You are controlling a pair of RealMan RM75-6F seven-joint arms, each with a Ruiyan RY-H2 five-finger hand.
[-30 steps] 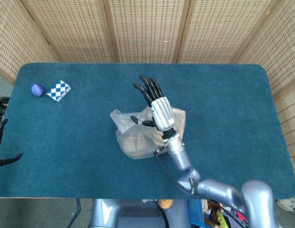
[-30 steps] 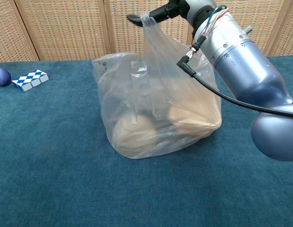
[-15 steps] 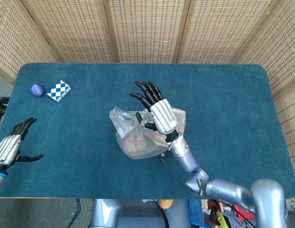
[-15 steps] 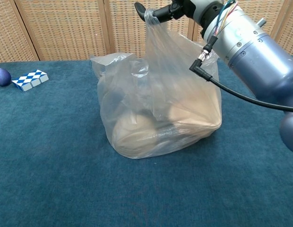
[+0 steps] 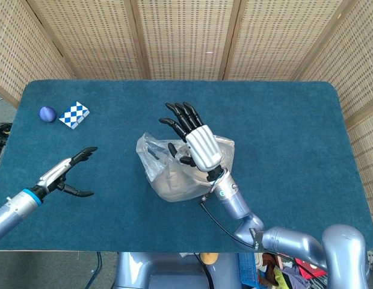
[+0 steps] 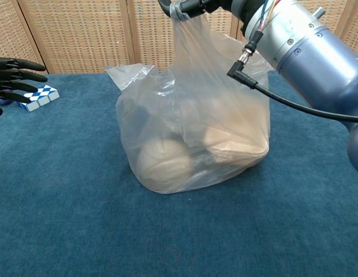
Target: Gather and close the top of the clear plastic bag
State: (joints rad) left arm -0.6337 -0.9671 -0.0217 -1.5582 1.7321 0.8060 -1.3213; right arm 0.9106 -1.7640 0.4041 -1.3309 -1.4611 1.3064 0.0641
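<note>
We count one clear plastic bag [image 5: 174, 174], two tan rounded items [image 6: 164, 164] inside it, one blue ball [image 5: 47, 114], one blue-and-white checkered block [image 5: 74, 114], two hands: left [image 5: 69, 174], right [image 5: 195, 141].

No text, label, brand, number or sign can be read in either view. The clear plastic bag [image 6: 190, 115] bears no print, the blue-and-white checkered block [image 5: 74, 114] shows only its pattern, and the silver back of the right hand [image 5: 195, 141] carries no legible marking.
</note>
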